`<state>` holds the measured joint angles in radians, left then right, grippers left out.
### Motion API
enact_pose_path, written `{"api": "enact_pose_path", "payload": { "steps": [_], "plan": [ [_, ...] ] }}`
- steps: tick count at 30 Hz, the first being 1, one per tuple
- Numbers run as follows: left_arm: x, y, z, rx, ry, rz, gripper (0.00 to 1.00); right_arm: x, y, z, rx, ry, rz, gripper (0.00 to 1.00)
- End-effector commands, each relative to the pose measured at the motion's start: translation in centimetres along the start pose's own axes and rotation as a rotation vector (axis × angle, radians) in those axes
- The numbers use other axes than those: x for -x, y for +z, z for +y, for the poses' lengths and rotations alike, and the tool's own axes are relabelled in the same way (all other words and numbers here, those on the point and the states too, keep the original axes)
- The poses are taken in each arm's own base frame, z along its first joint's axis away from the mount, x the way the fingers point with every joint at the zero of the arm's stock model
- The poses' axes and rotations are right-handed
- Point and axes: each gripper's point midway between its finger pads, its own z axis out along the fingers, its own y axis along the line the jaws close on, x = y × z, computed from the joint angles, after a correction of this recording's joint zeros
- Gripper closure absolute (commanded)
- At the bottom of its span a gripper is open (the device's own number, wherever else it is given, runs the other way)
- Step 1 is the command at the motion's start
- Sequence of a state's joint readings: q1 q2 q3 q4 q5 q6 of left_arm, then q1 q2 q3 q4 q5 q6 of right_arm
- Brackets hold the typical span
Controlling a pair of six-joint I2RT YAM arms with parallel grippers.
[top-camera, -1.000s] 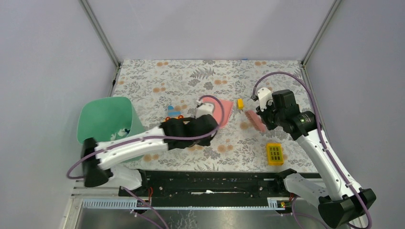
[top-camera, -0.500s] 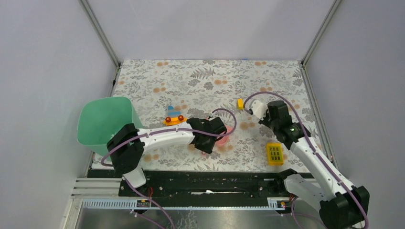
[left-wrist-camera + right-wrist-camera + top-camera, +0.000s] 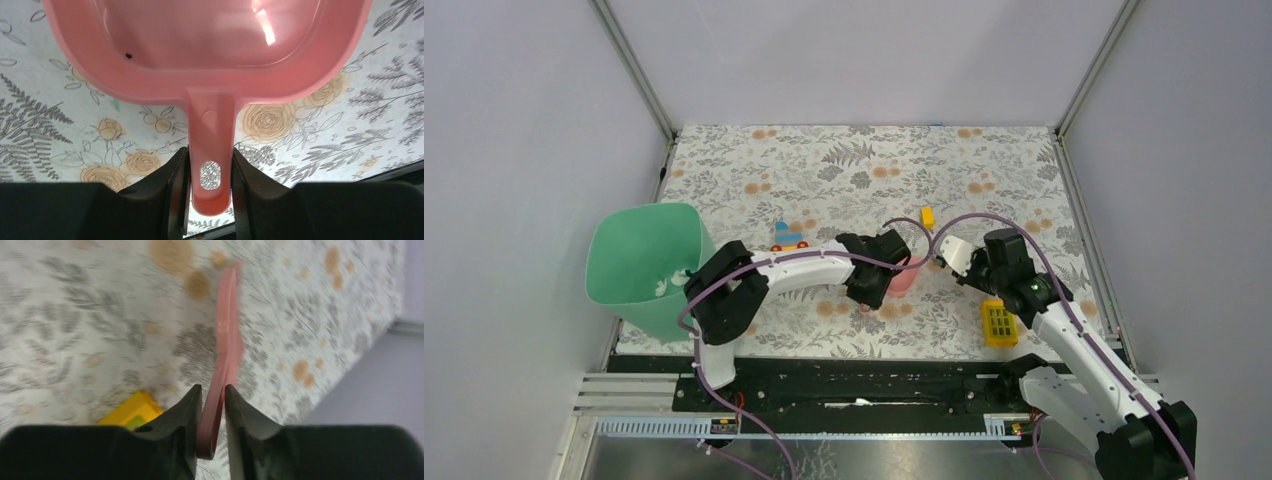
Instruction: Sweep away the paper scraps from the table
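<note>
pink dustpan [image 3: 210, 50] clamped in left gripper [image 3: 210, 170], brush [image 3: 227, 330] loose in opening right gripper [image 3: 212, 400] — keep the pan's lip flat on the table [image 3: 380, 85], stroke toward its mouth.

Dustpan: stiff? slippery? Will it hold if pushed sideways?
Probably stiff: the dustpan looks like moulded plastic. Its gloss suggests slippery. The left gripper pinches only its handle end, so a sideways push may pivot it.

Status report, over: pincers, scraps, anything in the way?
Left pincer shut on dustpan handle. Right pincer opening around brush. No scraps clearly seen on table; one dark speck in dustpan. Yellow block beside right arm.
</note>
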<state>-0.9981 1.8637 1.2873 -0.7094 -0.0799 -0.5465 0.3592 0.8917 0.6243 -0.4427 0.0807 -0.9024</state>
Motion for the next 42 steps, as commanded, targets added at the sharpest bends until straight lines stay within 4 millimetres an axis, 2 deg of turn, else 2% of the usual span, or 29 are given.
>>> {"api": "enact_pose_path", "payload": {
  "steps": [1, 4, 9, 14, 18, 20, 22, 24, 26, 30, 33, 36, 39, 41, 42],
  "plan": [
    [2.6, -0.4, -1.5, -0.065, 0.004, -0.053, 0.63, 2.3, -1.8, 5.7, 0.292, 0.038, -0.157, 0.62],
    [2.8, -0.8, -1.9, -0.088, 0.002, -0.053, 0.61, 2.1, -1.7, 7.0, 0.339, 0.063, -0.158, 0.46],
    [2.5, -2.1, -2.0, -0.119, -0.009, -0.064, 0.59, 2.7, -2.1, 8.1, 0.412, 0.131, -0.157, 0.4],
    [2.2, -4.1, -1.9, -0.141, -0.022, -0.097, 0.57, 5.3, -3.9, 7.8, 0.477, 0.219, -0.222, 0.31],
    [2.6, -6.5, -1.5, -0.153, -0.016, -0.149, 0.57, 7.7, -5.2, 6.6, 0.486, 0.313, -0.273, 0.23],
    [3.2, -8.0, -1.0, -0.145, -0.006, -0.207, 0.54, 8.7, -5.4, 5.6, 0.464, 0.373, -0.289, 0.16],
    [4.1, -9.6, -0.5, -0.14, 0.014, -0.28, 0.39, 9.5, -5.2, 4.4, 0.422, 0.426, -0.305, 0.09],
    [5.2, -11.1, 0.4, -0.112, 0.035, -0.372, 0.31, 10.1, -4.5, 2.7, 0.345, 0.488, -0.316, 0.01],
    [6.5, -12.4, 1.5, -0.071, 0.066, -0.473, 0.03, 10.4, -3.6, 1.1, 0.274, 0.558, -0.307, 0.0],
    [9.1, -15.5, 3.3, -0.028, 0.12, -0.741, 0.01, 11.0, -2.0, -2.3, 0.153, 0.713, -0.295, 0.0],
    [10.2, -16.7, 4.7, -0.038, 0.061, -0.89, 0.01, 11.6, -1.2, -5.1, 0.077, 0.834, -0.307, 0.0],
    [11.4, -16.9, 5.8, -0.138, -0.055, -0.904, 0.01, 11.1, -0.8, -8.3, 0.015, 0.996, -0.374, 0.0],
    [13.7, -17.8, 7.0, -0.173, -0.118, -0.901, 0.01, 9.0, -0.5, -11.8, -0.098, 1.145, -0.457, 0.0],
    [14.9, -17.8, 7.3, -0.134, -0.09, -0.919, 0.01, 8.3, -0.5, -13.1, -0.156, 1.198, -0.5, 0.0],
    [15.3, -17.3, 7.4, -0.112, -0.069, -0.923, 0.01, 8.2, -0.3, -13.1, -0.146, 1.215, -0.516, 0.0]
  ]
}}
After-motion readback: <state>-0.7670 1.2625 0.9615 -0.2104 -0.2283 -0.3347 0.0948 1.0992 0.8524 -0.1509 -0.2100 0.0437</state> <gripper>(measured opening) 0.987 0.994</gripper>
